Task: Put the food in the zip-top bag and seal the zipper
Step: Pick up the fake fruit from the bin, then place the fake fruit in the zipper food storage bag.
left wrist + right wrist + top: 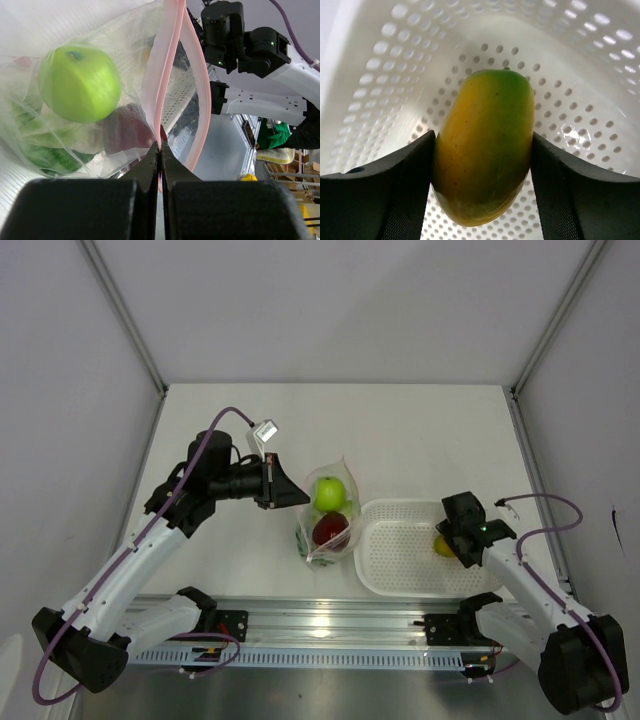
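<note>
White perforated basket (pixel 366 578) just right of the clear bag (pixel 340 472), green-tipped yellow-orange fruit (pixel 485 150) lying in it, right gripper (pixel 451 539) jaws pressed against both its sides, left gripper (pixel 161 155) clamped on the pink zipper (pixel 170 65), green apple (pixel 79 82), red apple (pixel 127 132), lettuce (pixel 45 155) bagged.

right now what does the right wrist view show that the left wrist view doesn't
Only right wrist: the yellow-orange fruit pressed between the right fingers. Only left wrist: green apple, dark red apple and lettuce inside the zip-top bag, left fingers shut on its zipper, right arm beyond. Both: the white basket, seen through the bag from the left.
</note>
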Controlling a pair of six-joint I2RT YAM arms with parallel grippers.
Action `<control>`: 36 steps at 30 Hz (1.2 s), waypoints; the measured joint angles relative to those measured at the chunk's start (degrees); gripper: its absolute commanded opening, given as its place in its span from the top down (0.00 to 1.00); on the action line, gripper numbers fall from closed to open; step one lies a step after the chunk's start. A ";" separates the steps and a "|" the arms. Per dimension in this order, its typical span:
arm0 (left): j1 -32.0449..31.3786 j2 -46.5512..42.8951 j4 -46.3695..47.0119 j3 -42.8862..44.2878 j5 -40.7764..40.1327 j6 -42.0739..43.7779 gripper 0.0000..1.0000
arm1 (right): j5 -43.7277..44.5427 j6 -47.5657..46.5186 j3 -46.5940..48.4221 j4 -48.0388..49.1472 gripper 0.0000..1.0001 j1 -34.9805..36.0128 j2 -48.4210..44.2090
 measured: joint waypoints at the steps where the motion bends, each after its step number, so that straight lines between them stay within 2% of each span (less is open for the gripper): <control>1: 0.00 0.00 0.00 0.00 0.00 0.00 0.99 | 0.00 -0.02 0.04 -0.70 0.90 0.94 -1.09; 5: 0.00 0.00 0.00 0.00 0.00 0.00 0.99 | -0.09 -1.11 2.43 -4.35 0.98 3.93 -5.14; 8: 0.00 0.00 0.00 0.00 0.00 0.00 0.99 | -0.31 -4.74 8.74 -5.97 1.00 7.43 -7.08; 15: 0.00 0.00 0.00 0.00 0.00 0.00 0.99 | -7.80 -19.28 26.23 0.35 1.00 17.55 -8.02; 22: 0.00 0.00 0.02 0.00 -0.02 -0.04 0.99 | -11.34 -29.05 42.10 6.99 0.98 32.48 0.81; 29: 0.00 0.00 0.00 0.00 -0.04 -0.04 0.99 | -7.37 -34.21 48.57 9.46 0.97 47.69 12.33; 36: 0.00 0.00 -0.02 0.00 -0.04 -0.02 0.99 | -0.15 -33.48 51.78 7.30 0.93 52.59 16.96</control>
